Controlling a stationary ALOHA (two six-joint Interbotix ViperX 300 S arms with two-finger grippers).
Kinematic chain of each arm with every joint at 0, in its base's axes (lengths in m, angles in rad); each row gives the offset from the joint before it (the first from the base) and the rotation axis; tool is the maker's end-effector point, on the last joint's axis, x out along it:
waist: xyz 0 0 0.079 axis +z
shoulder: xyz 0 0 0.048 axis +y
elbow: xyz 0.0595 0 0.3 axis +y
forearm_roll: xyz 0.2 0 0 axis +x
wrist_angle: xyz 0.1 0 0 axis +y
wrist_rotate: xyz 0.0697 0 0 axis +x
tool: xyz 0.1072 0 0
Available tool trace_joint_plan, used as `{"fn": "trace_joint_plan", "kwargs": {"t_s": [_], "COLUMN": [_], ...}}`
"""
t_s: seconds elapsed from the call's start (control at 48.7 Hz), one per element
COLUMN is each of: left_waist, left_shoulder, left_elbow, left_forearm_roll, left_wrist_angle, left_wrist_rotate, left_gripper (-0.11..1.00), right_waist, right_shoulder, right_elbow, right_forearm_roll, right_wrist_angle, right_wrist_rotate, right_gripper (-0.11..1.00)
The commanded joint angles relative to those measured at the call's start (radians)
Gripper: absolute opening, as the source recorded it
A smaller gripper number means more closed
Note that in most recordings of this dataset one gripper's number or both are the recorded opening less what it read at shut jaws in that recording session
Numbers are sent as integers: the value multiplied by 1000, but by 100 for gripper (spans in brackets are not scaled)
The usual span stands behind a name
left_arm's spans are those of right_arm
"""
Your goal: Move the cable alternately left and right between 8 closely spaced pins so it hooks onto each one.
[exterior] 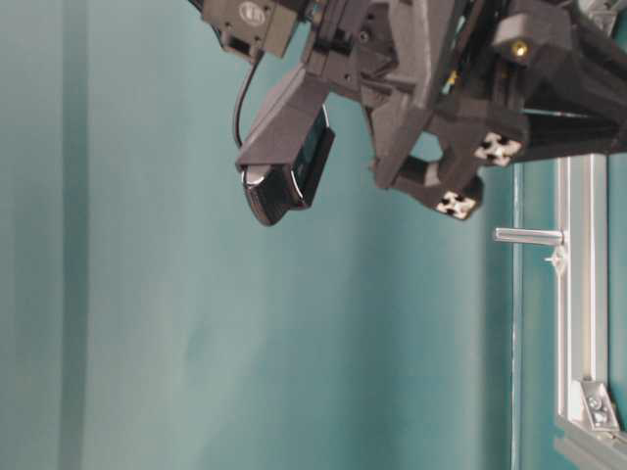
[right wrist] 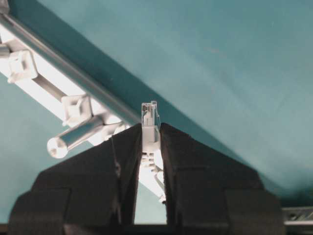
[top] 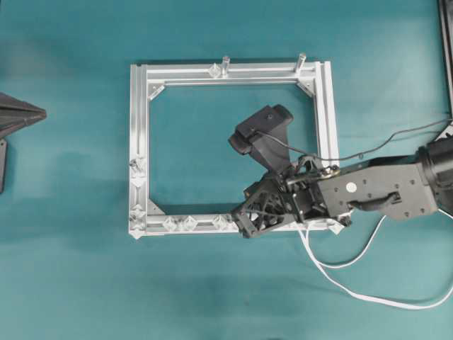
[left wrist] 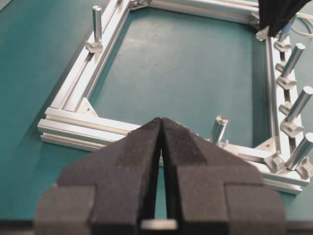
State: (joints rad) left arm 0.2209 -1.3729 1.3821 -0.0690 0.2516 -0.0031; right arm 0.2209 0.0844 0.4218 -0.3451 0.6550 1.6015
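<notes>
From overhead I see my right gripper over the bottom rail of the aluminium frame, the white cable trailing away behind it across the green table. Pins sit along that bottom rail.

The left wrist view shows my left gripper pressed together, empty, short of the frame.

In the right wrist view, the right jaws pinch the cable's clear plug, its tip poking out just beside the rail.
</notes>
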Motion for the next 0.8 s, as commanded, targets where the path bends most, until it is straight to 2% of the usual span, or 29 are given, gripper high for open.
{"fn": "trace_joint_plan", "kwargs": {"t_s": [0.0,0.328,0.78], "left_waist": [-2,-2,-2], "left_shoulder": [9,9,9], "left_elbow": [-11,-11,-11], "left_forearm_roll": [3,3,3], "left_wrist_angle": [-9,-9,-9], "left_wrist_rotate": [-2,-2,-2], "left_gripper": [0,0,0], "right_waist": [20,72,104], "right_shoulder": [-14,3,20], "right_elbow": [-20,-21,-55], "right_forearm_roll": [2,2,2], "right_wrist_angle": [-3,-6,0], "right_wrist_rotate": [23,114,124], "right_gripper": [14,14,14]}}
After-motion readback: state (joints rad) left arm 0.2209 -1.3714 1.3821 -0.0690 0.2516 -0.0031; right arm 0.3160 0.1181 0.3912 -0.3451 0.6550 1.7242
